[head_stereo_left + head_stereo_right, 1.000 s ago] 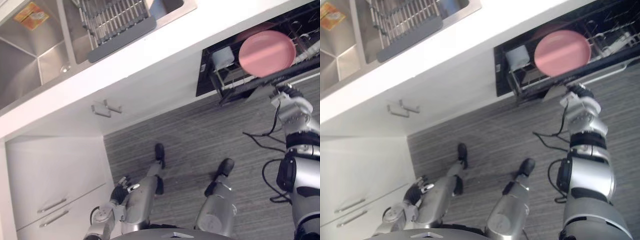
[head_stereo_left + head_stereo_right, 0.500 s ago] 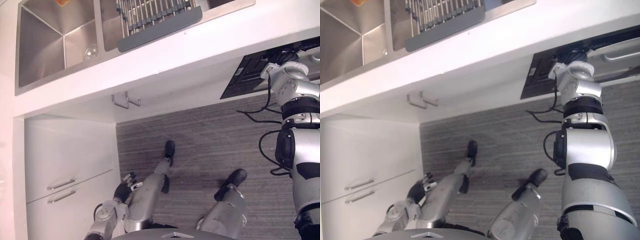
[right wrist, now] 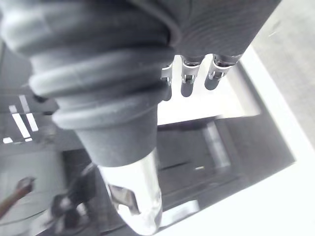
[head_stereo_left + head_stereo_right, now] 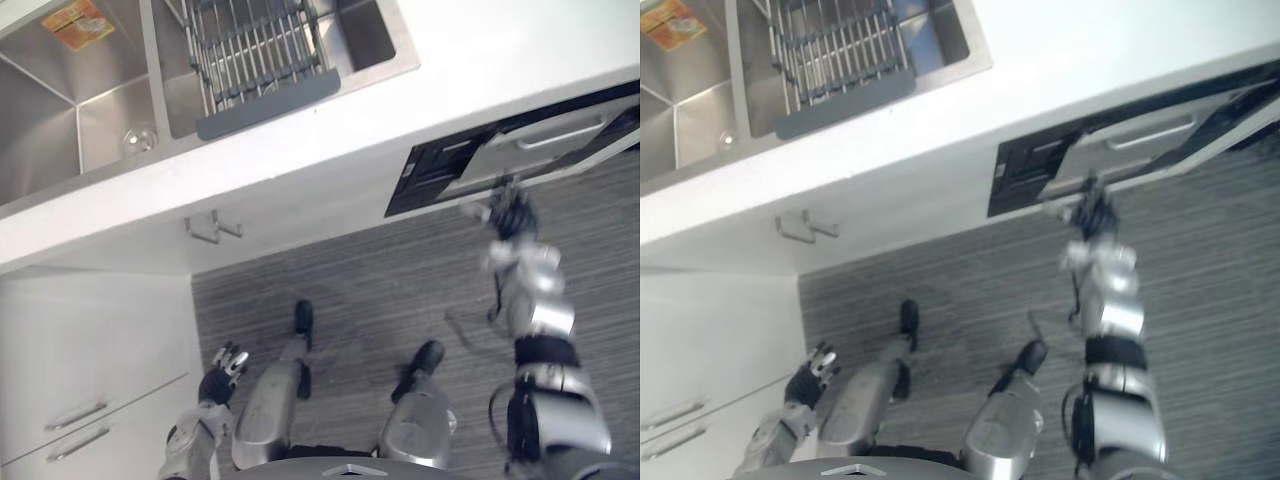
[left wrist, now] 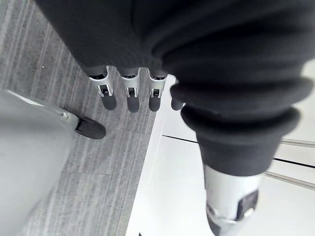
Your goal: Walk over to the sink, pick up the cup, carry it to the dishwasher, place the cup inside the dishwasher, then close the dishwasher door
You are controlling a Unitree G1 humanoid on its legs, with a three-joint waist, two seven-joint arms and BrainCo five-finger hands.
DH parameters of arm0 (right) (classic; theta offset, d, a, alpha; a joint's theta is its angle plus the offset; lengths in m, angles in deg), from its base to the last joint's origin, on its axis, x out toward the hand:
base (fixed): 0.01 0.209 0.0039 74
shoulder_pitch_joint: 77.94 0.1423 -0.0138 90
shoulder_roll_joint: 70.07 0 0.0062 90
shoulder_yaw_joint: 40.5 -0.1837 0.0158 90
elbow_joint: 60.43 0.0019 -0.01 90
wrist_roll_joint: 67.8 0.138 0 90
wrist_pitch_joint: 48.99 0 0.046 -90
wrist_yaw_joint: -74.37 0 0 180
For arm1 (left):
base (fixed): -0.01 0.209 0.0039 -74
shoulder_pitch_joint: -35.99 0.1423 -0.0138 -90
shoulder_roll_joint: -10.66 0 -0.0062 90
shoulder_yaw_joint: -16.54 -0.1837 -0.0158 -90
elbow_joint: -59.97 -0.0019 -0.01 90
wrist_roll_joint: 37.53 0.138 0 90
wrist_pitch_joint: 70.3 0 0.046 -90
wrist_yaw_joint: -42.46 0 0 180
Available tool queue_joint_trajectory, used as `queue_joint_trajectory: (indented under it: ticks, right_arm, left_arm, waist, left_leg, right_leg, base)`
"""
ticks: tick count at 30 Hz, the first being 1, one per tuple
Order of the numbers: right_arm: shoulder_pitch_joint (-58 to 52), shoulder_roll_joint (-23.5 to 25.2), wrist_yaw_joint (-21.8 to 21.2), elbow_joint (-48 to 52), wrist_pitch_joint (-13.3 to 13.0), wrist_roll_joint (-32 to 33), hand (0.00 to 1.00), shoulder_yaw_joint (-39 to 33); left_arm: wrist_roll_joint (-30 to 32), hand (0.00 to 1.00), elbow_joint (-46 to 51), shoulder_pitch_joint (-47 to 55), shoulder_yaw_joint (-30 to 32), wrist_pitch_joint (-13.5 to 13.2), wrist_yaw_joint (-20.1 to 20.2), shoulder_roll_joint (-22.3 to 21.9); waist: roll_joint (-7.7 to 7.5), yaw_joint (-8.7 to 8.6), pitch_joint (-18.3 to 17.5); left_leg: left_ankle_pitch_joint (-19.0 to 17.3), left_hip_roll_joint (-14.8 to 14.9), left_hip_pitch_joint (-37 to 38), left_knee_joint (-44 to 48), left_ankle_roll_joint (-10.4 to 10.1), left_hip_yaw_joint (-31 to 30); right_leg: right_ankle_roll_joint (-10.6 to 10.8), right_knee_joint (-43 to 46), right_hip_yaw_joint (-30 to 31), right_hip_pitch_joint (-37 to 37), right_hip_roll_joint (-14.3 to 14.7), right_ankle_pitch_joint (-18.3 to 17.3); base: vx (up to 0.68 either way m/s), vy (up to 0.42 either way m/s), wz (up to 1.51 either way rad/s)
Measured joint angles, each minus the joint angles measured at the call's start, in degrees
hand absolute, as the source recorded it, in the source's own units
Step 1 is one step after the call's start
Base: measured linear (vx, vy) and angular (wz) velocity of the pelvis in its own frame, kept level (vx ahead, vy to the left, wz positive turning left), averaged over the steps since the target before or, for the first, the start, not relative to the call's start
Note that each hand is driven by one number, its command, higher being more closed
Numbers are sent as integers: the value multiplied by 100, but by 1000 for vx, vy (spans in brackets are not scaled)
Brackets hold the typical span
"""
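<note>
Grey striped floor (image 4: 400, 280) ran below the white counter (image 4: 470, 80) and sink (image 4: 60, 110). The dishwasher door (image 4: 545, 150) stood tilted, almost shut, with a dark gap showing beside it. The right hand (image 4: 512, 213) was at its lower edge, fingers (image 3: 187, 83) straight and apart — holding nothing. The left hand (image 4: 222, 365) hung slack and empty. The cup presumably sat inside. Closing well called for a flat, steady push until the latch caught — not a jab at one corner.

A grey striped plank floor (image 4: 400, 270) runs beneath a long white countertop (image 4: 480, 60). To one side stand white cabinet fronts (image 4: 90, 330), their drawers fitted with slim metal bar handles (image 4: 75, 413).
</note>
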Motion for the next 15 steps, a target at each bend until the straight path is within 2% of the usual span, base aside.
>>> queue_joint_trajectory:
  ticks: [2, 3, 4, 5, 6, 7, 9, 10, 11, 12, 13, 14, 15]
  right_arm:
    - [-433, 289, -74, -398, -4, 1, 0, -117]
    - [-849, 644, -176, -1045, -103, 169, 0, -383]
    - [-1003, 767, -212, -1330, -143, 220, 0, -499]
    - [-1222, 1003, -277, -1849, -300, 183, 0, -727]
    - [-1310, 1110, -289, -2094, -407, 142, 0, -850]
    - [-1487, 1358, -266, -2602, -622, 70, 0, -1049]
    - [-1636, 1555, -167, -2846, -704, -233, 0, -1116]
    - [-1751, 1682, -30, -2934, -695, -489, 0, -1116]
    - [-1807, 1758, 113, -3017, -610, -706, 0, -1119]
    - [-1853, 1797, 188, -3015, -557, -814, 0, -1133]
    - [-1942, 1866, 277, -3023, -468, -1011, 0, -1236]
    - [-2001, 1904, 414, -3024, -386, -1158, 0, -1246]
    - [-2028, 1925, 456, -3024, -347, -1255, 0, -1242]
  left_arm:
    - [14, 0, -15, 18, 154, -3, -27, 26]
    - [91, 0, -53, 23, 335, -18, -27, 72]
    - [143, 0, -96, 28, 436, -22, -22, 83]
    - [247, 0, -260, 41, 584, -33, -16, 90]
    - [332, 0, -351, 51, 661, -37, -3, 92]
    - [609, 0, -614, 76, 733, -64, 3, 130]
    - [916, 0, -833, 122, 733, -69, 10, 163]
    - [1147, 0, -932, 170, 733, -65, 18, 189]
    - [1315, 0, -957, 203, 734, -44, 31, 223]
    - [1384, 0, -956, 207, 745, -31, 34, 237]
    - [1503, 0, -968, 207, 779, -4, 32, 255]
    - [1633, 0, -988, 214, 862, 26, 29, 249]
    - [1704, 0, -1018, 204, 902, 39, 29, 255]
  waist:
    - [-175, -45, -135]
    - [-424, -36, -291]
    - [-521, -30, -367]
    - [-660, -27, -556]
    - [-728, -26, -638]
    - [-870, -26, -794]
    - [-959, -25, -916]
    - [-1008, -42, -1007]
    - [-1049, -47, -1035]
    - [-1065, -54, -1047]
    - [-1075, -113, -1053]
    - [-1119, -187, -1104]
    - [-1150, -214, -1135]
  left_leg:
    - [0, 2, 58, 15, 0, 61]
    - [-1, -5, 196, 28, 0, 200]
    - [-11, -15, 263, 24, 2, 241]
    - [-101, -11, 384, -6, 1, 267]
    - [-162, -4, 464, -7, 31, 273]
    - [-293, -1, 665, -10, -3, 290]
    - [-379, 14, 835, -12, 43, 327]
    - [-390, 30, 917, -12, 44, 338]
    - [-389, 52, 948, -12, 43, 335]
    - [-387, 71, 998, -12, 39, 334]
    - [-374, 147, 1006, -12, 22, 327]
    - [-356, 196, 978, -13, 0, 307]
    - [-343, 200, 956, -13, -6, 268]
  right_leg:
    - [-1, -100, -128, 182, 42, -1]
    - [-26, -214, -200, 429, 79, -17]
    - [-47, -236, -198, 514, 88, -29]
    - [-83, -241, -181, 658, 112, -58]
    - [-98, -232, -160, 729, 122, -93]
    - [-221, -181, -121, 894, 119, -184]
    - [-443, -40, -42, 984, 110, -323]
    - [-678, 84, 7, 997, 108, -481]
    - [-822, 126, 24, 1046, 139, -629]
    - [-795, 98, 155, 1046, 208, -755]
    - [-672, -52, 702, 1061, 501, -1094]
    - [-639, -204, 1291, 1069, 791, -1220]
    - [-599, -263, 1541, 1077, 901, -1245]
  base:
    - [118, -96, 32]
    - [115, -70, 25]
    - [112, -73, 21]
    - [54, -43, 8]
    - [56, -54, 2]
    - [39, -56, -8]
    - [12, -63, -11]
    - [-42, -71, -3]
    - [-54, -78, 5]
    - [-79, -94, 26]
    - [-80, -109, 44]
    - [-81, -110, 50]
    - [-45, -61, 31]
